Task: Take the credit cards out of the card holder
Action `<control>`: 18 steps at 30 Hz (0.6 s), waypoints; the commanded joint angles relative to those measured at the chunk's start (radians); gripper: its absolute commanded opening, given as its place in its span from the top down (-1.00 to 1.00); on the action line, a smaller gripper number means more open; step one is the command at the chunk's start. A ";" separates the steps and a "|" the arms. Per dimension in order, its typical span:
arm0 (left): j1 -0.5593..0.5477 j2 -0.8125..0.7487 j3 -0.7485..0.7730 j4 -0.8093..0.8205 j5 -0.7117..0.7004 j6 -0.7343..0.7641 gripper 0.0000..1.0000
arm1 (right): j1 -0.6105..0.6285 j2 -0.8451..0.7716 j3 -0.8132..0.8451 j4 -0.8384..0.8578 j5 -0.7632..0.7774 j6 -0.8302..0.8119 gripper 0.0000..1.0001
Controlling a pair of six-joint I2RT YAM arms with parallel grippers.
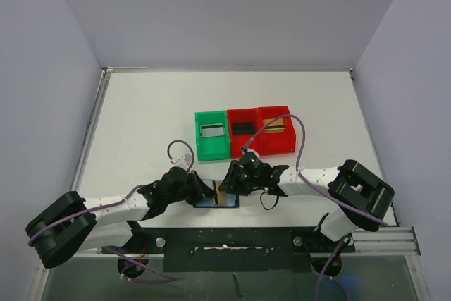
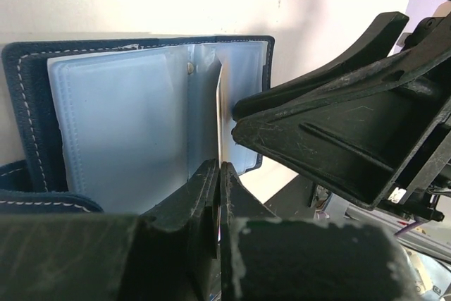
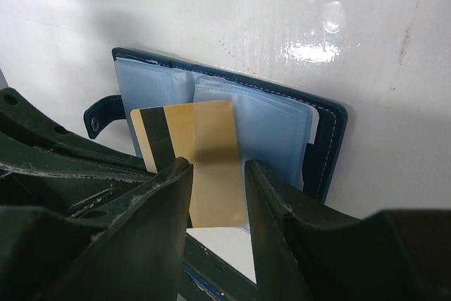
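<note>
The dark blue card holder (image 1: 208, 203) lies open near the table's front edge, its pale blue pockets (image 2: 113, 125) facing up. A gold credit card (image 3: 201, 139) with a dark stripe stands partly out of a pocket of the card holder (image 3: 278, 121). In the left wrist view the card (image 2: 220, 114) shows only as a thin edge. My left gripper (image 2: 220, 168) is shut on that edge. My right gripper (image 3: 215, 174) is open, both fingers on the same side of the card. In the top view the left gripper (image 1: 206, 189) and right gripper (image 1: 232, 182) meet over the holder.
Behind the holder stand a green bin (image 1: 200, 147) and two red bins (image 1: 246, 142) (image 1: 279, 144) in a row. The green bin holds a greyish card, one red bin a black card, the other a tan card. Walls close in the table on three sides.
</note>
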 commanded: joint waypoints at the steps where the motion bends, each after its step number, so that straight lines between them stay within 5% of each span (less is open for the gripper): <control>1: 0.000 -0.027 0.053 -0.024 -0.018 0.032 1.00 | 0.001 -0.002 -0.014 -0.088 0.028 -0.009 0.24; 5: 0.000 -0.065 0.078 -0.104 -0.039 0.061 1.00 | 0.003 -0.045 -0.019 -0.037 0.033 -0.034 0.20; 18: 0.006 -0.263 0.179 -0.456 -0.085 0.196 1.00 | 0.000 -0.306 -0.005 -0.007 0.153 -0.161 -0.47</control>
